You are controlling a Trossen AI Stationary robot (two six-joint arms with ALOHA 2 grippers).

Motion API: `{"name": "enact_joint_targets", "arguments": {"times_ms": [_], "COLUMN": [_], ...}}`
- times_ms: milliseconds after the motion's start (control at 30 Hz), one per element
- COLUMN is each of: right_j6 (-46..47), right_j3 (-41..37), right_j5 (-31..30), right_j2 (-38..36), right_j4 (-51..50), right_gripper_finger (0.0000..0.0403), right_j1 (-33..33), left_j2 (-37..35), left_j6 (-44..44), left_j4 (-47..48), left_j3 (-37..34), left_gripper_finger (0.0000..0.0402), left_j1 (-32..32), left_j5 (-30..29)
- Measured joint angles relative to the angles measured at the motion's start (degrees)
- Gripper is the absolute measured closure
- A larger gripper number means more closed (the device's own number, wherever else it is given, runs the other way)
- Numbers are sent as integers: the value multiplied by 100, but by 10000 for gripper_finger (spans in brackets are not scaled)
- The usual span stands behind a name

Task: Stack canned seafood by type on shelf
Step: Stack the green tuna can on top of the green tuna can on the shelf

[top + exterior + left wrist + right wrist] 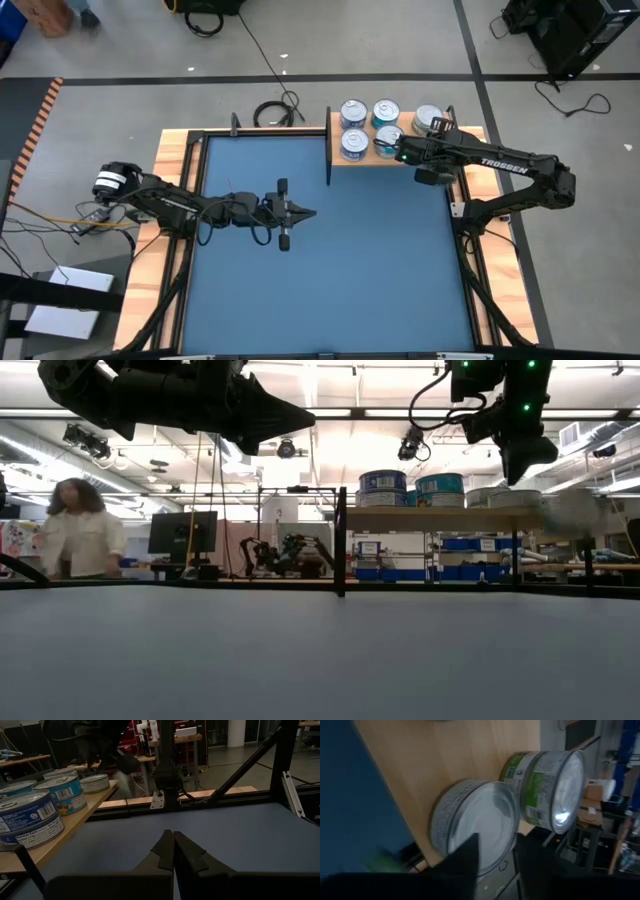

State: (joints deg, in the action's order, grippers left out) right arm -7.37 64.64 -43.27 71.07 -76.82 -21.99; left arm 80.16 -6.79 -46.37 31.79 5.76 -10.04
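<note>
High view: round shiny tins (pixel 355 113)

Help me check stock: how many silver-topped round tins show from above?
5 silver-topped round tins on the light wooden shelf: two at its left end, two mid-shelf, one at the right. Others stacked beneath, or under the right arm, may be hidden.

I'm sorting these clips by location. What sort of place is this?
Probably a robotics lab or workshop: a second robot arm stands on a bench behind the table, blue storage bins fill shelving, and cables trail across the taped concrete floor.
</note>
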Motion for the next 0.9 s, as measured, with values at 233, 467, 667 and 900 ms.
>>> {"name": "enact_joint_targets", "arguments": {"times_ms": [233,467,667,900], "right_j6": [92,1155,2603,4337], "right_j3": [0,2,2,-406], "right_j5": [197,1757,2422,2597], "right_j2": [0,-2,-2,-4], "right_j4": [-29,-96,-14,96], "right_gripper_finger": [391,375,358,323], "right_j1": [191,764,1710,2575], "left_j2": [0,0,0,0], "left_j6": [2,2,2,-14], "left_j4": [-1,-2,11,188], "left_j3": [1,2,2,2], "left_gripper_finger": [396,396,396,396], "left_j1": [-1,0,41,233], "left_j5": [0,0,0,0]}}
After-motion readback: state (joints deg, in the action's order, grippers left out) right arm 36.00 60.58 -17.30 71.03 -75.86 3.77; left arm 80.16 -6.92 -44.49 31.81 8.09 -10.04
